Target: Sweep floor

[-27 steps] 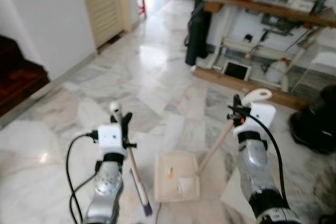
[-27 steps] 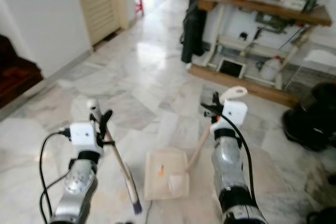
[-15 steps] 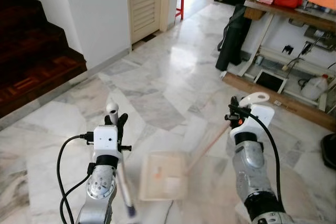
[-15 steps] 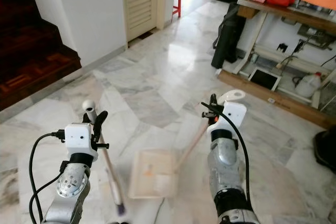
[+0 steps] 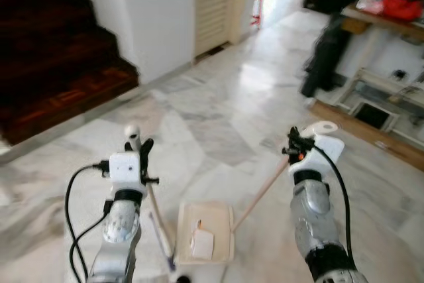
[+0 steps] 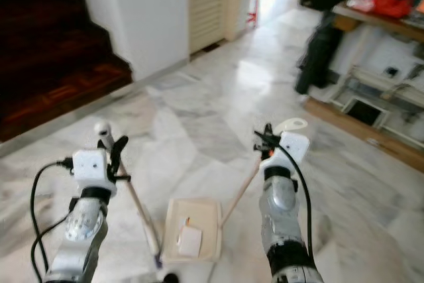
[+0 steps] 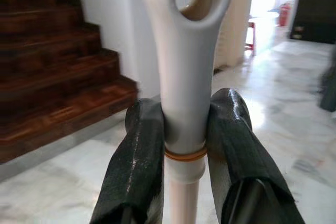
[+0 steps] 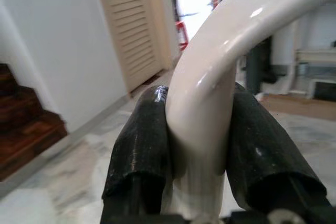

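On the marble floor [image 5: 218,130] just ahead of the robot, a cream dustpan [image 5: 207,233] lies flat, between the two arms. A white scrap [image 5: 202,244] and a small orange bit [image 5: 197,224] sit inside it.

Left tool [image 7: 184,145]: both black fingers [image 7: 140,161] clamped on the broom handle [image 7: 184,77] just below its hanging loop. Broom [image 5: 154,210] shaft runs down and slightly inward; the dark bristle end [image 5: 170,263] meets the floor just beside the dustpan's left edge.

Right tool [image 8: 197,140]: fingers closed around the curved grip of the dustpan handle [image 5: 262,190]. That handle slants from the tool down and toward the robot's left, joining the pan at the middle of its right side.

Key relation: broom head is left of the pan and near its close end; the pan's long axis runs away from the robot. Judged, any sweep would go from the left, rightward into the pan, with the left arm doing the work and the right only steadying. Which end of the pan is its mouth, I cannot tell.

Surroundings: dark wooden stairs [image 5: 59,64] at far left, louvred door [image 5: 213,4] beyond, a cluttered desk [image 5: 387,21] at far right.
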Tool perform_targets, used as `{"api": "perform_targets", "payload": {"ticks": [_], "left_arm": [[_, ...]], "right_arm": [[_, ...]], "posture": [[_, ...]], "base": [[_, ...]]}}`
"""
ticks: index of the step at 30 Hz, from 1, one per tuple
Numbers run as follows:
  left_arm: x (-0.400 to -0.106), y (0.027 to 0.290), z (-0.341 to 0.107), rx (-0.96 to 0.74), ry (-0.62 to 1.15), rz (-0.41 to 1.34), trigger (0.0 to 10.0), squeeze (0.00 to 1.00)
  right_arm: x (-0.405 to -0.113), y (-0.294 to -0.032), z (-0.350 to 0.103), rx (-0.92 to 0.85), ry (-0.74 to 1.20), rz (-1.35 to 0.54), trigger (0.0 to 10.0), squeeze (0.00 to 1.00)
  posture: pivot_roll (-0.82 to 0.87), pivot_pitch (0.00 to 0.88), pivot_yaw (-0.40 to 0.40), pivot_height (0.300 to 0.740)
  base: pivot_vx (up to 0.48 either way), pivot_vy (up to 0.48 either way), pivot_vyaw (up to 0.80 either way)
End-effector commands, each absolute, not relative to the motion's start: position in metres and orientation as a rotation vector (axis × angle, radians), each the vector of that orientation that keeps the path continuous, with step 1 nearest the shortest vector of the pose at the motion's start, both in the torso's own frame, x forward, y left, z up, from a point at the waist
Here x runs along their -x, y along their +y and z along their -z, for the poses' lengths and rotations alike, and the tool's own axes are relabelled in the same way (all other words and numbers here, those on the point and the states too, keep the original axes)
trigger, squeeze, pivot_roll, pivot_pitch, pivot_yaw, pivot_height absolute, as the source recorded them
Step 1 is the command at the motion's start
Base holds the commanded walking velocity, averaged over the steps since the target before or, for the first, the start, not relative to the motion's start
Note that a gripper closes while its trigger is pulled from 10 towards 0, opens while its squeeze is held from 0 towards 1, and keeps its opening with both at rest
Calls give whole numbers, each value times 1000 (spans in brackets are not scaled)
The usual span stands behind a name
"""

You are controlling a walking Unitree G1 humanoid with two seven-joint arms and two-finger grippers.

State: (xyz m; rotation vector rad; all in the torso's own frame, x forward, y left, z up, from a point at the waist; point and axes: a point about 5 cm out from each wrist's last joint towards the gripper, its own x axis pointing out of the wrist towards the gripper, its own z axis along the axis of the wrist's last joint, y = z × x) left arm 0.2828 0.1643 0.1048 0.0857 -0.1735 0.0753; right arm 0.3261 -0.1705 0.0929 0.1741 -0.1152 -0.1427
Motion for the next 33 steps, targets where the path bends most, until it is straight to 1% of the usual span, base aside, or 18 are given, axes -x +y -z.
{"api": "perform_targets", "payload": {"ticks": [1, 9, 24, 33], "left_arm": [[-285, 165, -108, -88, -184, -73, 10000, 0], [-283, 165, -102, -85, -164, -80, 10000, 0], [-280, 165, -99, -77, -156, -100, 10000, 0], [-281, 169, -102, -85, -164, -111, 10000, 0]], "right_arm": [[-332, -167, -109, -199, -185, 142, 10000, 0], [-330, -166, -107, -203, -176, 139, 10000, 0], [-333, -165, -107, -208, -164, 125, 10000, 0], [-333, -165, -109, -193, -173, 126, 10000, 0]], "posture": [[100, 0, -10, 740], [106, 0, -20, 740], [97, 3, -35, 740], [100, 41, -35, 740]], "base": [[0, 0, 756], [0, 0, 656], [0, 0, 0], [0, 0, 0]]}}
